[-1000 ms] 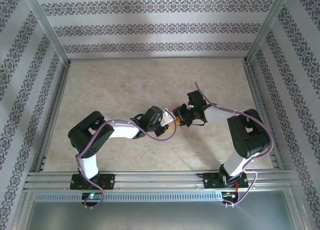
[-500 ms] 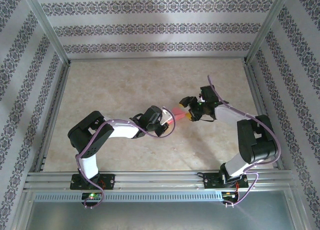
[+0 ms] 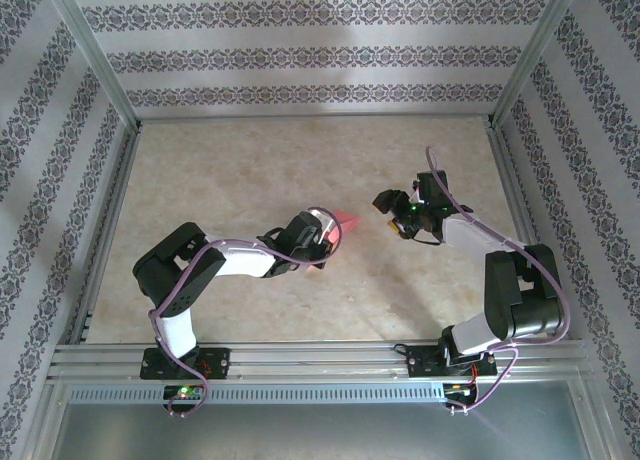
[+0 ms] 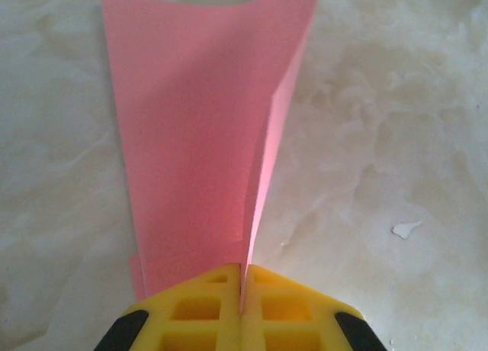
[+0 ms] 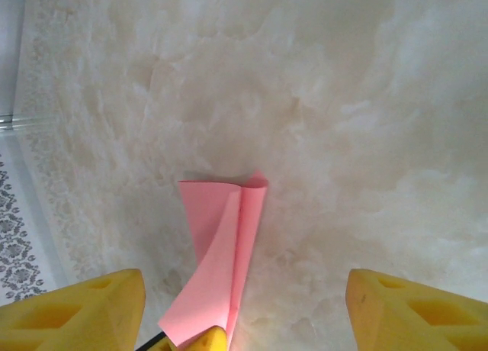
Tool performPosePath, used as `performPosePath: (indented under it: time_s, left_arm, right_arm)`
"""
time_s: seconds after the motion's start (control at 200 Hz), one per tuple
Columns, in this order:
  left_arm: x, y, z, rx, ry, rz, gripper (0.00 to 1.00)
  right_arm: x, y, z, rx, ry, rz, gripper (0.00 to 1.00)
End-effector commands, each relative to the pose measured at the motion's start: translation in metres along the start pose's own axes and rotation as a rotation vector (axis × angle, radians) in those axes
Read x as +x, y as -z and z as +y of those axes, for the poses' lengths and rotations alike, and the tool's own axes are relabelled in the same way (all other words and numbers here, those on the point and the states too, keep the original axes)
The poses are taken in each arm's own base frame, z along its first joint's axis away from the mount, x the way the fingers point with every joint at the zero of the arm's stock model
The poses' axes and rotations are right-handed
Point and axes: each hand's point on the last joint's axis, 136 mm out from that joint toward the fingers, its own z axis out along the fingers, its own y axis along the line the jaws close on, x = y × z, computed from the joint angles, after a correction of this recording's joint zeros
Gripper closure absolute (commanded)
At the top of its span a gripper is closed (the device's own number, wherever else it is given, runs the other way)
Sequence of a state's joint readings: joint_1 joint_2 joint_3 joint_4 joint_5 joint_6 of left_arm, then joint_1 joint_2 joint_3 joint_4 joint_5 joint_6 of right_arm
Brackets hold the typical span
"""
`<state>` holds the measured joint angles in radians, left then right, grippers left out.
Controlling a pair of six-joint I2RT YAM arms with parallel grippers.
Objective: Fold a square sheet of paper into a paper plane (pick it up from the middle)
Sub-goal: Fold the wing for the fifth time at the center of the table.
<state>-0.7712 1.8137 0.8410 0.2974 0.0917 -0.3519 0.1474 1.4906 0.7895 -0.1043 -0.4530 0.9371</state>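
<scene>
Left wrist shows left pincer (image 4: 242, 294) clamped on folded pink paper (image 4: 191, 137); right pincer (image 5: 245, 309) apart

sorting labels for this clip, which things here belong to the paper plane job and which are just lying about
Job:
folded pink paper, pinched in the shut left hand
open right hand, apart from it

Lying about:
small white fleck on the table

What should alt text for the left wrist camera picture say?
Folded salmon-pink paper is pinched between the shut yellow fingers of the left claw, its layers fanning outward over a pale marbled tabletop.
</scene>
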Motion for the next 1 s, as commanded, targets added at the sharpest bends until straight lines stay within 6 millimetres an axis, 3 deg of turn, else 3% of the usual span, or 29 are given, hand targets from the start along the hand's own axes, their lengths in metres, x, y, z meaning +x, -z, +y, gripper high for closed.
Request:
performPosePath:
  time_s: [0.0, 0.34, 0.994]
  left_arm:
    - [-0.006, 0.003, 0.005, -0.03, 0.134, -0.003, 0.96]
    - [-0.001, -0.005, -0.012, 0.042, 0.239, 0.078, 0.97]
    - [0.011, -0.012, -0.014, 0.056, 0.257, 0.148, 0.97]
  right_arm:
    - [-0.002, 0.004, -0.003, 0.002, 0.027, -0.019, 0.3]
    - [0.015, -0.002, 0.002, -0.117, 0.14, 0.031, 0.37]
    - [0.039, -0.021, 0.016, -0.289, 0.217, 0.127, 0.57]
